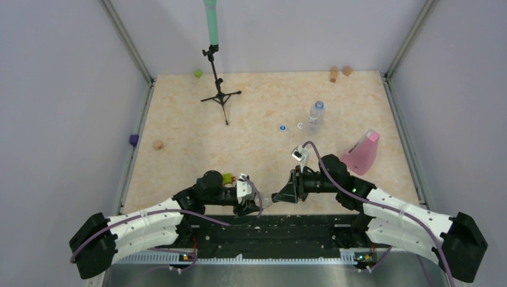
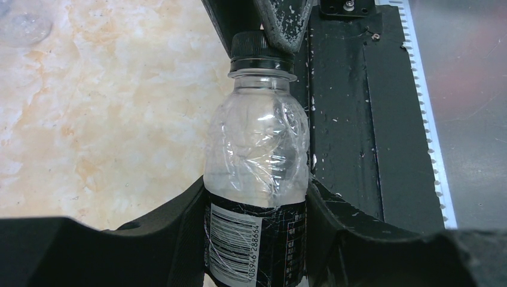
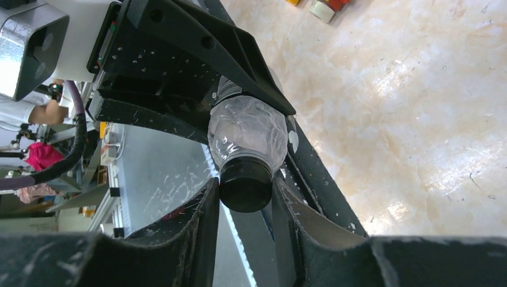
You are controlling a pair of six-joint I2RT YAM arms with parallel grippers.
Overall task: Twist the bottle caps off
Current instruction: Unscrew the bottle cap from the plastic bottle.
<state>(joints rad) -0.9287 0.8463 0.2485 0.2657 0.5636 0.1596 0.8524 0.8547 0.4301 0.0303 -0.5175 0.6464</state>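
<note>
The only readable print is on the black label point(image 2: 251, 245) wrapped around the lower half of a small clear plastic bottle point(image 2: 257, 143). It carries a white barcode panel whose digits seem to read 08946 288664, while the pale lettering beside it is too small and too scuffed to make out. The label's lower end is cut off by the frame edge in the left wrist view.

The bottle's bare upper half is crumpled and creased, and it is capped by a black ribbed screw cap point(image 2: 258, 48) that sits on the neck above its collar ring. The bottle lies roughly level above the table's near edge, between the two arms. The left gripper point(image 2: 257, 197) is closed around the labelled part, one finger pressed on each side. The right gripper point(image 3: 245, 191) pinches the cap at a narrow span, but little of the cap's sides is hidden by its fingers. From above, the bottle itself is almost wholly covered by the two tools.

Far out on the marbled tan table point(image 1: 251, 149) a second clear bottle point(image 1: 315, 115) stands upright, its label too small to read. A small blue round cap point(image 1: 282, 127) and a white cap point(image 1: 300, 126) lie just beside it.
</note>
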